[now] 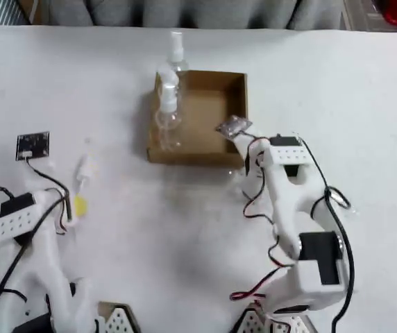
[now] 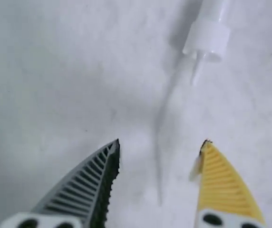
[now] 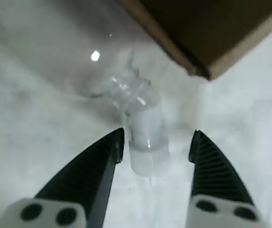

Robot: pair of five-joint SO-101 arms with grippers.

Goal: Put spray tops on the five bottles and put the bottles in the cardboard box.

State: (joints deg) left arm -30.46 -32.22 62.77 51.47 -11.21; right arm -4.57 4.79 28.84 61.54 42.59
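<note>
1 clear plastic bottle (image 3: 137, 111) btwn ridged wedge jaws, right tool (image 3: 158, 137)

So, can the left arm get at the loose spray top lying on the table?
Probably yes. The left gripper is open, the spray top lies on the table just ahead of it, and nothing stands between them.

Cardboard box (image 1: 205, 97) brown, bottles (image 1: 168, 114) clear, left gripper (image 2: 161, 142) ribbed yellow and grey.
</note>
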